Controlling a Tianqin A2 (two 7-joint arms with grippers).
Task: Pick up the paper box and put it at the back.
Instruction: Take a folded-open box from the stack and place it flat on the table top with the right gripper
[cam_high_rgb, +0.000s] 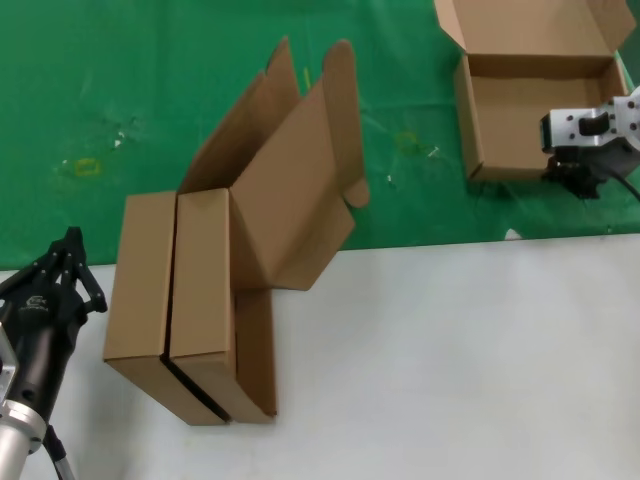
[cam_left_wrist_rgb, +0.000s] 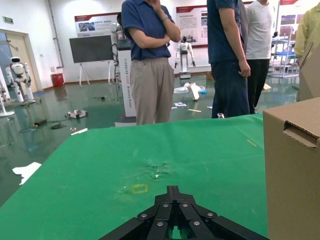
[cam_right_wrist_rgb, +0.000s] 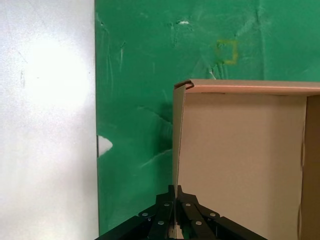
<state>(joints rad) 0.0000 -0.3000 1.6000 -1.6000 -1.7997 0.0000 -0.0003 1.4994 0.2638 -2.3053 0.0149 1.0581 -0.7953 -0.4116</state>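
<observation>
Overhead, your right tool (cam_high_rgb: 578, 172) clamps the near wall of the open brown cardboard paper box (cam_high_rgb: 535, 100) on the green cloth back (cam_high_rgb: 150, 90). Left tool (cam_high_rgb: 68, 262) waits shut. Wrist-side: light, bendable wall; pinch near its corner.

On my left claw (cam_high_rgb: 68, 262) I see a small white logo printed on the black body, but I cannot make out its letters. In the left wrist view, red-and-white wall boards (cam_left_wrist_rgb: 95, 24) carry lines of print too small to read, and a small green sign (cam_left_wrist_rgb: 7, 20) sits above the door, unreadable too. The cardboard boxes (cam_high_rgb: 190, 300) show no print.
</observation>
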